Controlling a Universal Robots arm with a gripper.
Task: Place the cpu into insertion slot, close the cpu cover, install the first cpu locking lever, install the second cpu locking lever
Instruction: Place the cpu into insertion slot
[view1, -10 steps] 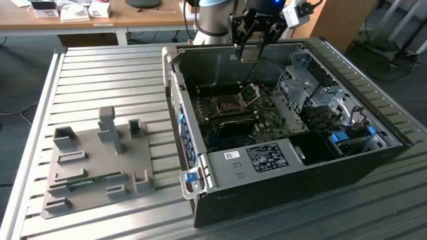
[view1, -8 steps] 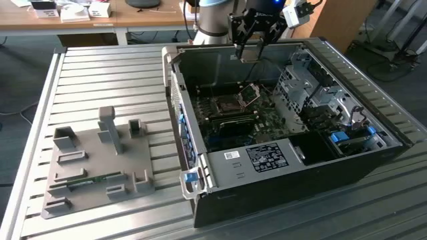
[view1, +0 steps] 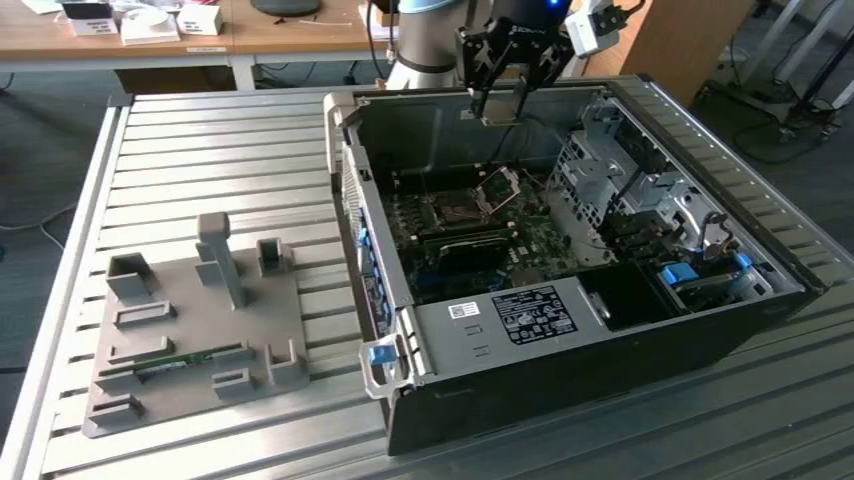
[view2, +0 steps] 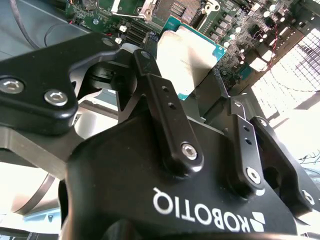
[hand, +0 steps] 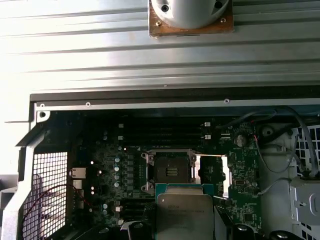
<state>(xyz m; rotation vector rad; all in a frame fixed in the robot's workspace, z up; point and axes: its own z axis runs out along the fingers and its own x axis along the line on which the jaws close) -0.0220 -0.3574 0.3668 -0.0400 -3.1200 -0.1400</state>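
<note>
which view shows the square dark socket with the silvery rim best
The first wrist view: the square dark socket with the silvery rim faces the camera, almost whole, uncovered. The exterior view shows it small, deep inside the black computer case. The second wrist view shows part of it beyond the thin square grey chip.
</note>
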